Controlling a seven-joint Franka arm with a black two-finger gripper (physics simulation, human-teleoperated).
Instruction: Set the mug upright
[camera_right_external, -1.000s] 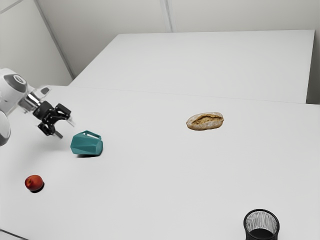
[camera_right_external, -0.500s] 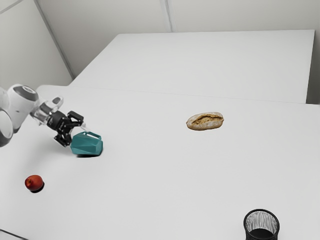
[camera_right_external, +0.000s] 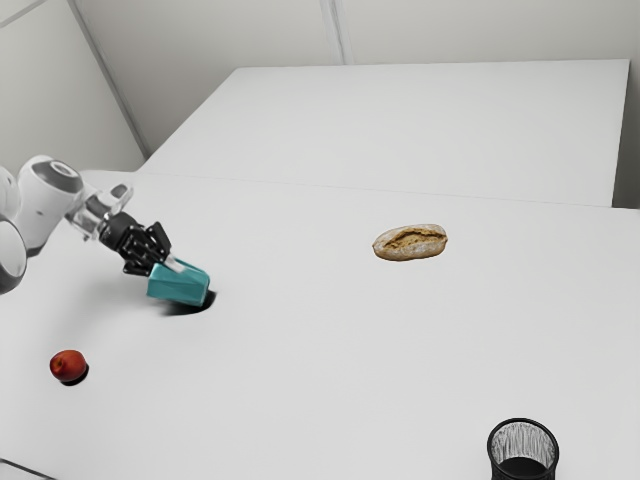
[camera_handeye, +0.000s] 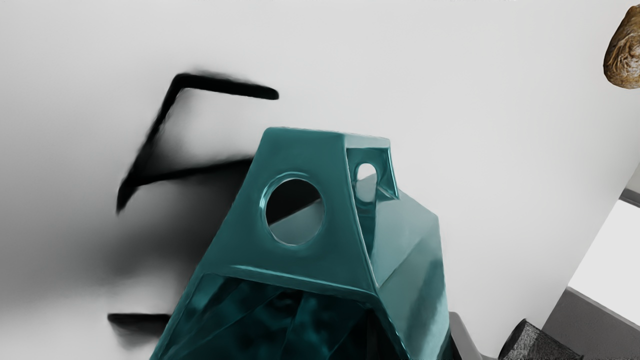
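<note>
Right at hand (camera_right_external: 166, 266), teal mug (camera_right_external: 180, 286), tilted, w/ opening twd hand

1. Table (camera_right_external: 300, 400) across the exterior view's foreground; wall (camera_right_external: 220, 40) behind.
2. Mug (camera_right_external: 180, 286) toward the exterior view's left, between fruit and back of table.
3. Fruit (camera_right_external: 68, 366) on the table, before the mug and farther to the exterior view's left.
4. Bread (camera_right_external: 410, 242) on the table, well apart from the mug, to its right in the exterior view, slightly farther back.
5. Pen cup (camera_right_external: 523, 442) at front, toward the exterior view's right.
</note>
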